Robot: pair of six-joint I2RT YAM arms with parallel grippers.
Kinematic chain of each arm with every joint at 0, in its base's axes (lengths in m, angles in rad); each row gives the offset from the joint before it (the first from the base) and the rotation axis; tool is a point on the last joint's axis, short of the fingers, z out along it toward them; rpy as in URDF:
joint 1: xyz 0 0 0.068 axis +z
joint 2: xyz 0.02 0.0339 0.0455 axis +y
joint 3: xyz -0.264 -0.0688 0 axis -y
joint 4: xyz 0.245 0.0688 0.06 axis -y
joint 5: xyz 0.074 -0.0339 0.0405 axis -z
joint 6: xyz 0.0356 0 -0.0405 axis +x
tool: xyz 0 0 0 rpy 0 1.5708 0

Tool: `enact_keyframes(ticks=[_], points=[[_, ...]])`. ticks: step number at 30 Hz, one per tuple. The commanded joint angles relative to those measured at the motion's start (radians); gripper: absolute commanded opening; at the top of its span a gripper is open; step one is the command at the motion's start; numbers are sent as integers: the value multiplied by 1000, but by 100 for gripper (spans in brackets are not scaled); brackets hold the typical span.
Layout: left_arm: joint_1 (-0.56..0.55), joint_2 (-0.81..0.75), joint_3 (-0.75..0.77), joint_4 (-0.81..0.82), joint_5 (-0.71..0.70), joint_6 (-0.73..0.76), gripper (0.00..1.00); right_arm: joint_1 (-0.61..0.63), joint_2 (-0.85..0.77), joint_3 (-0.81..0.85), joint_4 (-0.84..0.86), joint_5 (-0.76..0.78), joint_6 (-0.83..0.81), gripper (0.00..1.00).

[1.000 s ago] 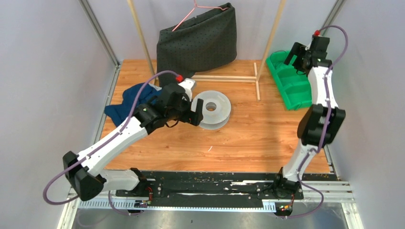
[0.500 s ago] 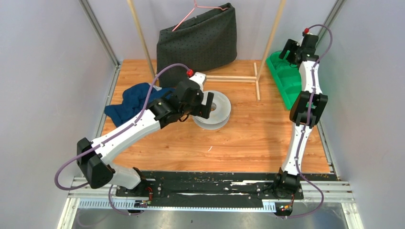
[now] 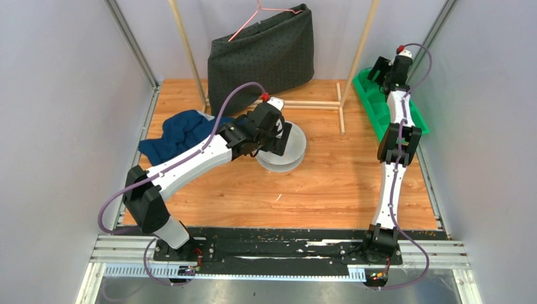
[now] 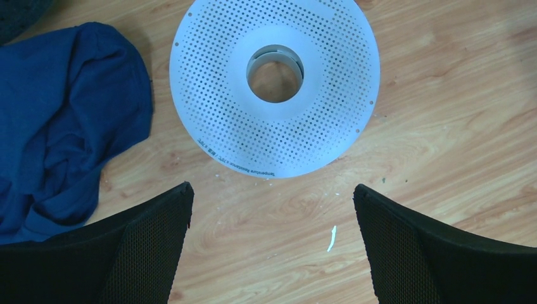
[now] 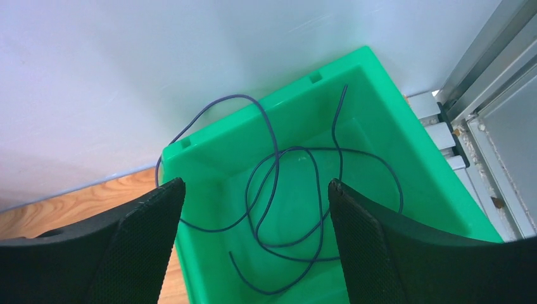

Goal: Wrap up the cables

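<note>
Inside the green bin (image 5: pixel 437 171), looped cables (image 5: pixel 277 157), right wrist view only.

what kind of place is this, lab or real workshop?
Most likely a lab robot test cell: aluminium frame posts around a wooden tabletop, and staged props, a perforated spool and a green bin holding a thin cable.

The cable (image 5: pixel 277 166) lies in loose loops in the green bin (image 5: pixel 373 101), with one loop arching over its rim against the white wall (image 5: pixel 126 63). The right gripper (image 5: pixel 253 190) hangs above, fingers (image 5: pixel 126 247) wide apart and holding nothing. The wooden table (image 5: pixel 76 202) shows at left.
</note>
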Motion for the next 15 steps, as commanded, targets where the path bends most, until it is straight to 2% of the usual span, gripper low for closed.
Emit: enact_keyframes(ticks=[1, 6, 11, 13, 15], points=[[-7, 59, 85, -72, -40, 22, 100, 2, 62, 47, 67, 41, 4, 85], [-7, 88, 118, -98, -54, 27, 100, 10, 78, 59, 39, 58, -7, 84], [-7, 108, 151, -104, -76, 51, 100, 10, -70, -136, -26, 95, -5, 84], [-7, 127, 175, -107, -77, 70, 100, 8, -106, -156, -68, 113, -10, 85], [-7, 150, 212, -117, -76, 87, 100, 9, -110, -108, -153, 133, -22, 85]])
